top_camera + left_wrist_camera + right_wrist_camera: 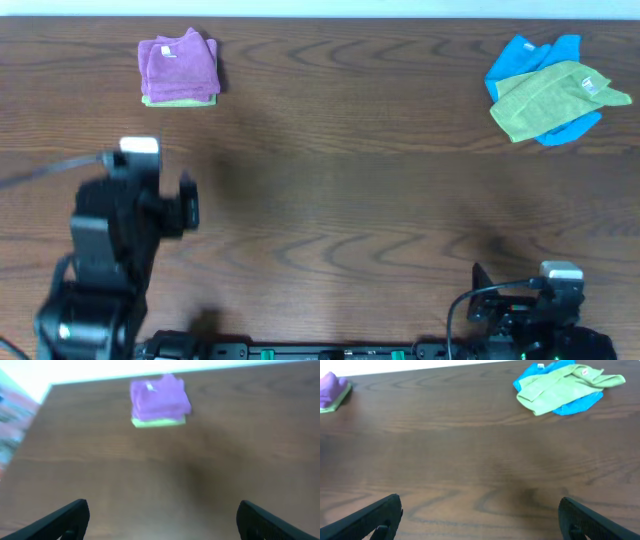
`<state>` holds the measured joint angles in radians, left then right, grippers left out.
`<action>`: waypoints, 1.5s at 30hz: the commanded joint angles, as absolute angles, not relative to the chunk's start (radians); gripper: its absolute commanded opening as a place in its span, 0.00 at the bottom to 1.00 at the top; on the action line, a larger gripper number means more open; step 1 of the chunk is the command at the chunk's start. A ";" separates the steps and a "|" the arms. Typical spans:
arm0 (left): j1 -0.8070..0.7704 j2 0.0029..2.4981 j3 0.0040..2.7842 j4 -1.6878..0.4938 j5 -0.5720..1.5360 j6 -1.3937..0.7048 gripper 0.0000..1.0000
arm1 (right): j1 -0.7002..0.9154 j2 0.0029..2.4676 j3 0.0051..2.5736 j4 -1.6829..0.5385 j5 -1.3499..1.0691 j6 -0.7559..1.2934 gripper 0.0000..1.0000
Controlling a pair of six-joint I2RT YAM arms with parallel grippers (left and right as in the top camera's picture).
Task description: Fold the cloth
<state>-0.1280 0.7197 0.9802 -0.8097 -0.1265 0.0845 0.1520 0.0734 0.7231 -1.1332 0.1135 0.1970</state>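
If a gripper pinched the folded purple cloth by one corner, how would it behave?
The purple cloth looks soft and rumpled, so it would probably droop and unfold. Pushed, it likely drags the lime-green cloth beneath it.

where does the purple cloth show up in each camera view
Overhead: the purple cloth is folded at the upper left.
Left wrist: top centre.
Right wrist: far left near the top, cut off by the picture's edge.
Shared landmark: the lime-green cloth right beneath it, peeking out as a thin strip in all three views.
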 commanded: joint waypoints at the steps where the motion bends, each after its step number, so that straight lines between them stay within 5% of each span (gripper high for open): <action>1: -0.116 0.616 0.794 -0.812 -0.022 0.101 0.95 | 0.143 0.070 0.722 -1.134 0.124 0.186 0.99; 14: -0.040 0.186 0.289 -0.697 0.105 0.067 0.95 | 0.143 0.070 0.722 -1.134 0.124 0.186 0.99; 23: 0.041 0.008 0.243 -0.897 0.109 0.064 0.95 | 0.143 0.070 0.721 -1.134 0.124 0.186 0.99; 45: 0.044 0.004 0.242 -0.896 0.094 0.071 0.95 | 0.143 0.070 0.722 -1.134 0.124 0.186 0.99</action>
